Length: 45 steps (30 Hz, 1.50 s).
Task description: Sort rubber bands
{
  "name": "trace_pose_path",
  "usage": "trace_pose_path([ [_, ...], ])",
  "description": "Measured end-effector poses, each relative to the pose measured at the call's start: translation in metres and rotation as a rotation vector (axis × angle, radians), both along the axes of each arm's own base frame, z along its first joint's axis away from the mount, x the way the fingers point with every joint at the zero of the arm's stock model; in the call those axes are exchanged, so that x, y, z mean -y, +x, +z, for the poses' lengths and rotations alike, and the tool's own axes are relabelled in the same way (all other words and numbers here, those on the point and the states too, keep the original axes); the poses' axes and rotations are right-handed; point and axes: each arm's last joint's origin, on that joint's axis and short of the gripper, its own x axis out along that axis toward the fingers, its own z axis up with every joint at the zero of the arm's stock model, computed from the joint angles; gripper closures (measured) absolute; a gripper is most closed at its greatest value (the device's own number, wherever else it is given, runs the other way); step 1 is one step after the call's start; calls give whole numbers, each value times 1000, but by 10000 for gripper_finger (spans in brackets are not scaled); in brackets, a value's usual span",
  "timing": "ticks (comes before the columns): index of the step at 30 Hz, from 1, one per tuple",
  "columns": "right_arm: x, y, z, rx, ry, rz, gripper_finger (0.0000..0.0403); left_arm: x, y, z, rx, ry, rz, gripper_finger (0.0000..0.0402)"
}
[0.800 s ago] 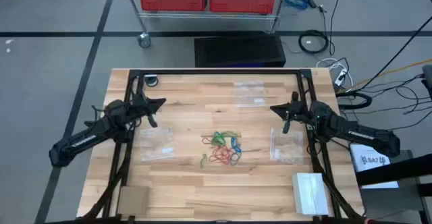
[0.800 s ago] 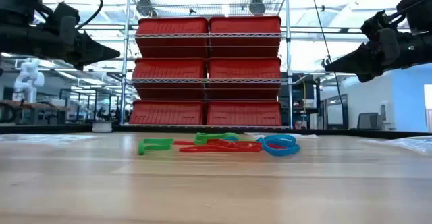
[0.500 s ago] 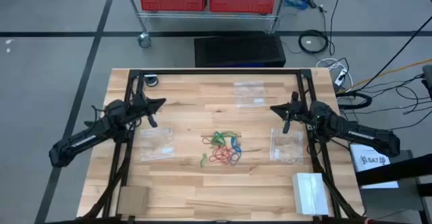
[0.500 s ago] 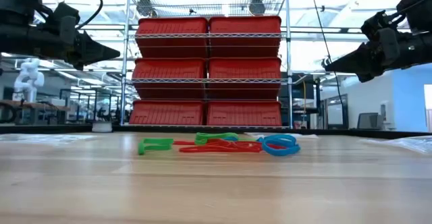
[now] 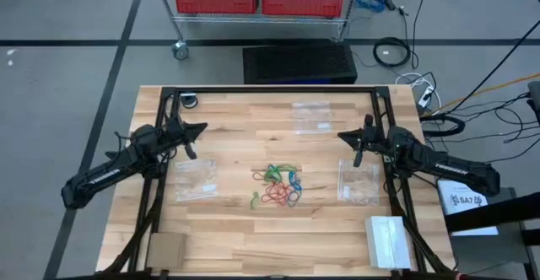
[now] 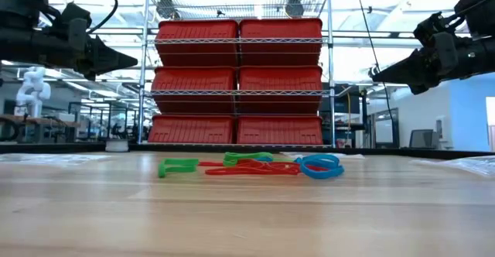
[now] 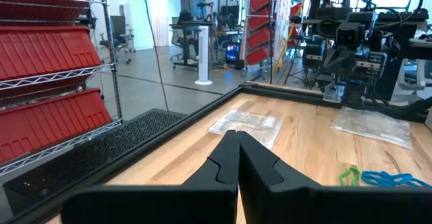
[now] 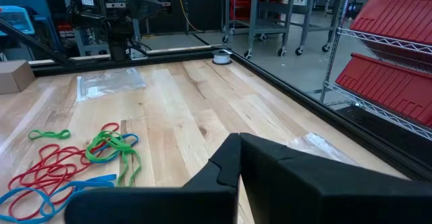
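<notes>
Rubber bands (image 5: 278,185): green, blue and red loops tangled in one pile; a separate green loop (image 5: 254,200) lies just beside it. Tabletop (image 5: 245,120): light wood planks with a varied grain, framed by black rails. Left hand (image 5: 199,129) and right hand (image 5: 342,135): black, matching their dark arms. Zip bags (image 5: 195,180): clear. Bins (image 6: 239,82) on the wire shelving: red. Mat (image 5: 299,63) behind the tabletop: black. Floor (image 5: 67,69): grey, dark lines.

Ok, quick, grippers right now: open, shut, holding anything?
Left gripper: shut, empty, raised above the table's left.
Right gripper: shut, empty, raised above the right.
</notes>
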Motion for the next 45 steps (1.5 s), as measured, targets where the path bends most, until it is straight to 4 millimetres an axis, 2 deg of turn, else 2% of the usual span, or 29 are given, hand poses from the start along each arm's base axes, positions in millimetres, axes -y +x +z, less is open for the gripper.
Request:
trace_pose_path([
  [33, 0, 0, 0, 1, -2, 0, 403, 0, 0, 0, 0, 0, 0, 400],
  [36, 0, 0, 5, 47, -15, -4, 403, 0, 0, 0, 1, 0, 0, 400],
  [45, 0, 0, 23, 289, 99, -3, 403, 0, 0, 0, 0, 0, 0, 400],
])
